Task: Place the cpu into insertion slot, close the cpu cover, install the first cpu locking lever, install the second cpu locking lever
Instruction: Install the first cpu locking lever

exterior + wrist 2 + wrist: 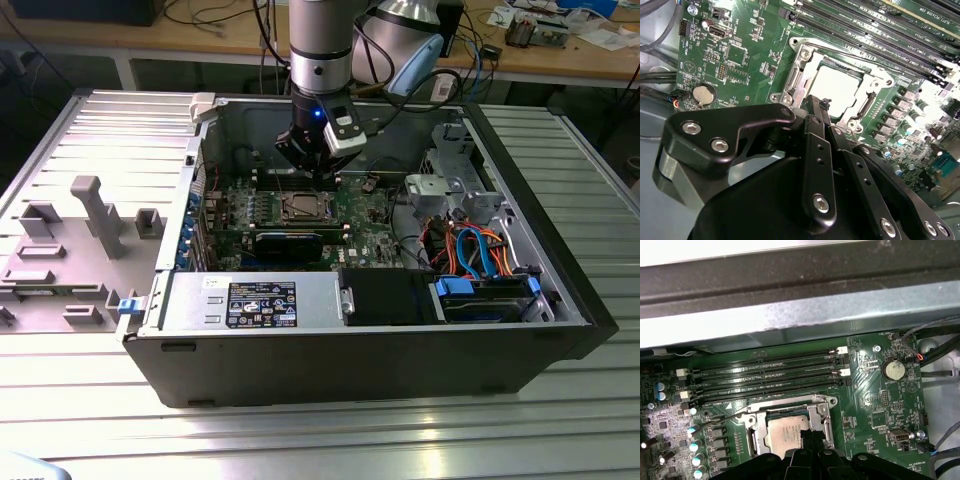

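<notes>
Chip (787, 432) already seated in socket (832, 85), centre of exterior frame (303, 208). Metal cover frame (752, 427) down around chip. Thin lever (722, 417) at socket edge, whether latched unclear. Gripper (820, 107) fingers together, empty, just above socket rim.

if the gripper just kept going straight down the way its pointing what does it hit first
Most likely the cpu cover at the edge of the insertion slot, beside the cpu. The gripper points there, its tips pinched together. Depth is unclear.
</notes>
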Robot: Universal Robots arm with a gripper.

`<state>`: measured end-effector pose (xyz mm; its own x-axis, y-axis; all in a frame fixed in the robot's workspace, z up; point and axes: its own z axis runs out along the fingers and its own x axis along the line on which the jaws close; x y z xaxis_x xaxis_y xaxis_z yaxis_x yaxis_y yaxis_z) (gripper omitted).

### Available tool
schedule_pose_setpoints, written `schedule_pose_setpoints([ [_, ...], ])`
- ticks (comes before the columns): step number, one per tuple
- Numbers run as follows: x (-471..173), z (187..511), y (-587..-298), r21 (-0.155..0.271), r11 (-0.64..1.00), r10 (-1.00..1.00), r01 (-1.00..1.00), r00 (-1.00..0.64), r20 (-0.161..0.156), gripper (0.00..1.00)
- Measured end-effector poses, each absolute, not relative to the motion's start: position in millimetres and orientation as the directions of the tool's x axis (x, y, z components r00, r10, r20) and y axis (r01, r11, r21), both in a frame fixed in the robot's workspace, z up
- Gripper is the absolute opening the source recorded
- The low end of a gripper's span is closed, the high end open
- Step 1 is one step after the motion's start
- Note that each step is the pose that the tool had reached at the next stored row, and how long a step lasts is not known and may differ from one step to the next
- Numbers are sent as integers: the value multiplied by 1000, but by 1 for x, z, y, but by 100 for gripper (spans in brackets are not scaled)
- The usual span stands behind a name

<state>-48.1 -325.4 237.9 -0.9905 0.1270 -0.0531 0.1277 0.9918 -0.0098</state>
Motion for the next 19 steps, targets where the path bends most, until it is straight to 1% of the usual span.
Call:
schedule_pose_setpoints([
  [19, -48, 238, -325, -10, 996, 83, 83, -995, -53, 11],
])
